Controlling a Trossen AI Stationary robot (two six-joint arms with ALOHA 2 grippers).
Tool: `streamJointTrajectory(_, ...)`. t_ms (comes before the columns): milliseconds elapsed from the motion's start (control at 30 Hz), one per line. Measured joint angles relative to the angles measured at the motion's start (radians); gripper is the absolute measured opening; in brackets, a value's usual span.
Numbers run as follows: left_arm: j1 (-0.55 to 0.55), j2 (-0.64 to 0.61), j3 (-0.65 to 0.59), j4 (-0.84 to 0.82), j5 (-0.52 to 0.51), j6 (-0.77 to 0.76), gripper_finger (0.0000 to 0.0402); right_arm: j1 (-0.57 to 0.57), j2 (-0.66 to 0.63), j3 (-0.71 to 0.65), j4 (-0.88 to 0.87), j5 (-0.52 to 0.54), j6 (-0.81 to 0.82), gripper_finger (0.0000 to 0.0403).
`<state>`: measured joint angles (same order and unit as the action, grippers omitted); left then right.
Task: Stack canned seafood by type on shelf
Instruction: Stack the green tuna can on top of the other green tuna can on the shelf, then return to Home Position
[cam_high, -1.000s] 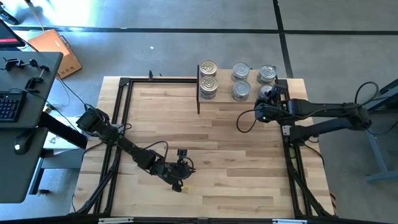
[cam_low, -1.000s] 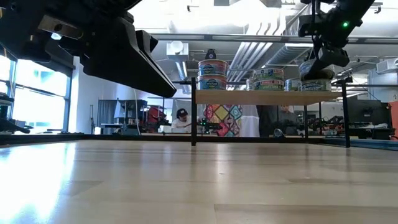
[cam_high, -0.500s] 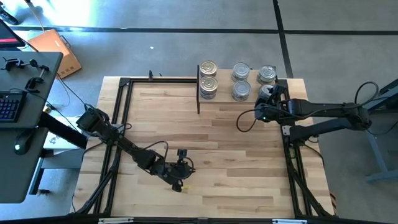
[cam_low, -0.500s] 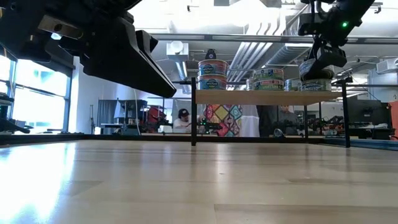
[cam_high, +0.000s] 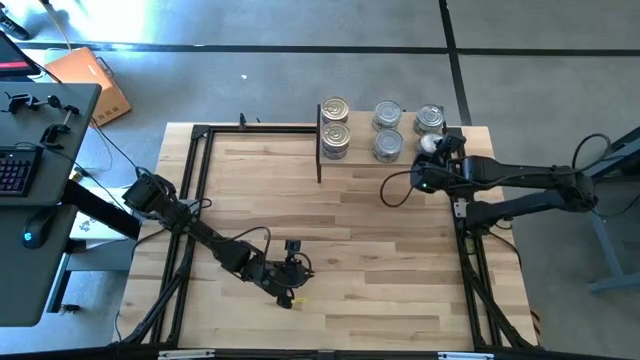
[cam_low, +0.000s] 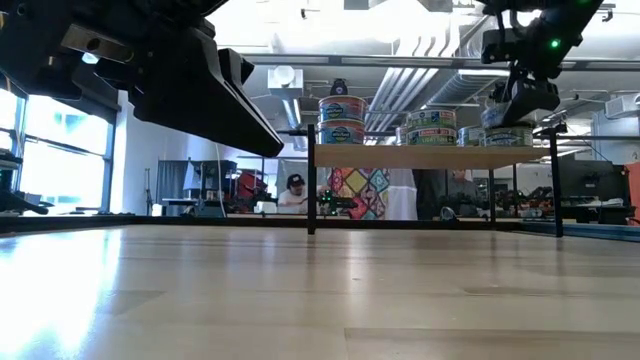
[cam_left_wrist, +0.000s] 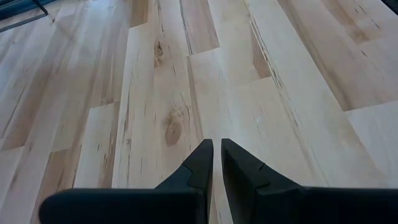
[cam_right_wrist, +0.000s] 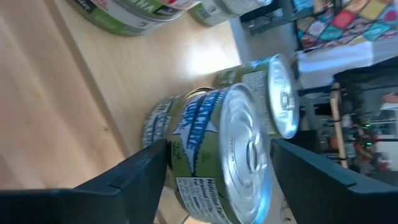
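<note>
Several canned seafood tins (cam_high: 387, 130) stand on the light wood shelf (cam_high: 362, 165) at the table's far right, some two high in the low view (cam_low: 342, 120). My right gripper (cam_high: 432, 150) is open at the shelf's right end. Its fingers stand on either side of a green-and-blue-labelled tin (cam_right_wrist: 211, 155) without touching it. That tin rests upright by its base on another tin (cam_right_wrist: 155, 124). My left gripper (cam_high: 293, 290) is shut, with nothing between its fingers (cam_left_wrist: 216, 149), just above the tabletop near the front edge.
The shelf's thin black legs (cam_low: 311, 190) stand on the butcher-block table (cam_high: 350, 240), which has a black frame along its edges (cam_high: 195, 180). A desk with a keyboard (cam_high: 15, 170) lies left of the table. People show in the room behind (cam_low: 292, 188).
My right gripper has opened and let go of the tin, which stays where it was on top of the lower tin at the shelf's right end. The gripper has turned slightly.
</note>
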<state>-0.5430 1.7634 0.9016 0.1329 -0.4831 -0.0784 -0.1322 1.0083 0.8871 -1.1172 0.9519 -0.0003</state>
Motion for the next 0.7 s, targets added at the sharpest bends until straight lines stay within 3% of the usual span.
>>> streamJointTrajectory(233,0.0,0.0,0.0,0.0,0.0,0.0,0.0023,-0.007,0.0,0.01,0.001,-0.036,0.0,0.0325)
streamJointTrajectory(400,0.0,0.0,0.0,0.0,0.0,0.0,0.0023,0.004,0.0,0.086,-0.004,-0.081,0.029,0.0332)
streamJointTrajectory(567,0.0,0.0,0.0,0.0,0.0,-0.008,0.0023,0.004,0.0,0.183,-0.014,-0.195,0.146,0.0332)
streamJointTrajectory(700,0.0,0.0,0.0,0.0,0.0,-0.008,0.0023,0.004,-0.001,0.217,0.0,-0.36,0.268,0.0332)
